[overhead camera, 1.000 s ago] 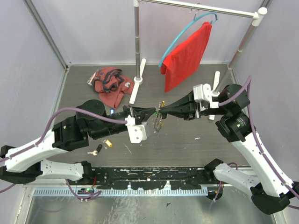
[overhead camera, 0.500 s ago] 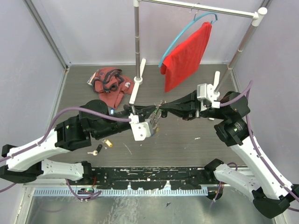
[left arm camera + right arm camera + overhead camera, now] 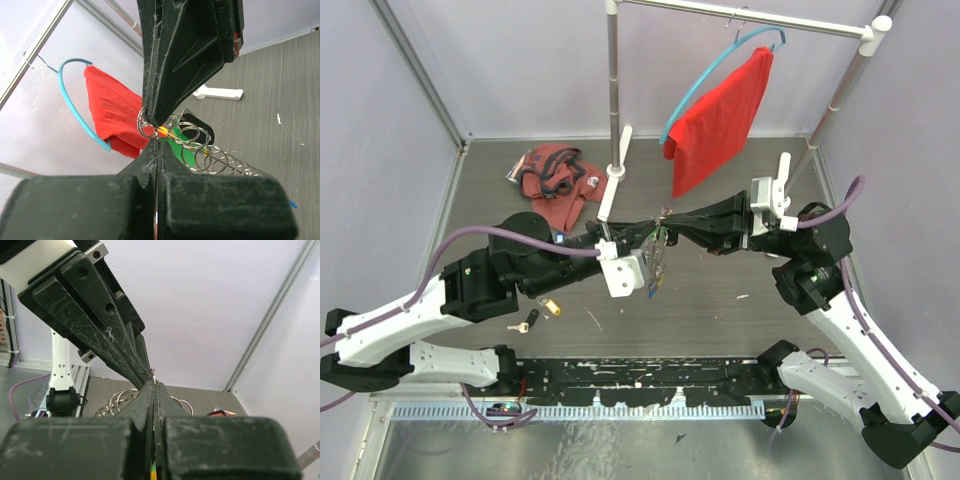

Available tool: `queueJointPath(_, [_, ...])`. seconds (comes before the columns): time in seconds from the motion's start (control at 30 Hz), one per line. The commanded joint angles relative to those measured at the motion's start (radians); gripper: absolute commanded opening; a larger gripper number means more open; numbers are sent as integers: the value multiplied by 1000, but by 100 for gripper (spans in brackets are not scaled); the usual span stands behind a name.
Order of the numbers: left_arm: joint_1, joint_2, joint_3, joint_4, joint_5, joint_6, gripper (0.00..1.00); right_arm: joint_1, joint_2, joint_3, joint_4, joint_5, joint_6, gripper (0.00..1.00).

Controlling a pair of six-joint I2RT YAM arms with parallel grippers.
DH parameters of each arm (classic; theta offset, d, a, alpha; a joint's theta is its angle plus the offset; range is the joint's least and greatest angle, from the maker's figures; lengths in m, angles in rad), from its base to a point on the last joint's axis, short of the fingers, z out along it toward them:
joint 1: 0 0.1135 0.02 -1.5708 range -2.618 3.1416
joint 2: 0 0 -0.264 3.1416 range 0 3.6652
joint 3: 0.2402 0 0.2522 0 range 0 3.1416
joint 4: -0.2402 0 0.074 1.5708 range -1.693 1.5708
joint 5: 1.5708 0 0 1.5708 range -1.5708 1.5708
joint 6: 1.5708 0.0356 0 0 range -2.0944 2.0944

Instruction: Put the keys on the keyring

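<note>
Both grippers meet tip to tip above the middle of the table. My left gripper (image 3: 652, 236) (image 3: 156, 139) is shut on the keyring (image 3: 146, 124), a thin silver ring. From it hangs a bunch of rings and keys (image 3: 655, 268) with green (image 3: 188, 138) and black heads, trailing a chain of rings (image 3: 220, 161). My right gripper (image 3: 667, 226) (image 3: 154, 383) is shut, and a sliver of yellow between its jaws looks like a key; its tip touches the ring. Two loose keys lie on the table at the left, one yellow (image 3: 551, 307) and one black (image 3: 527, 323).
A clothes rack pole (image 3: 612, 90) stands behind the grippers, with white feet (image 3: 611, 190). A red cloth (image 3: 720, 120) hangs from a blue hanger. A red crumpled bag (image 3: 556, 182) lies at the back left. A white toothed rail (image 3: 650, 378) runs along the near edge.
The two gripper tips have closed together and shifted slightly away from the arms' bases. The hanging bunch of keys has swung beneath them. Both stay shut.
</note>
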Motion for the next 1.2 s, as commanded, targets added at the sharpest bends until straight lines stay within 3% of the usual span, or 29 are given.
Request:
queueJointPath(0.0, [-18,0,2,55,55,-34,0,-1,1,-9,126,103,28,1])
queueJointPath(0.7, [-22,18,-11,142,47,-90,0,29,32,-96,346,211,128,1])
queueJointPath(1.0, [-23,-12,-33,188,47,-106,28,41,25,-113,359,220,109,1])
queueJointPath(1.17, [-23,-49,-45,188,35,-119,32,40,16,-101,300,207,57,1])
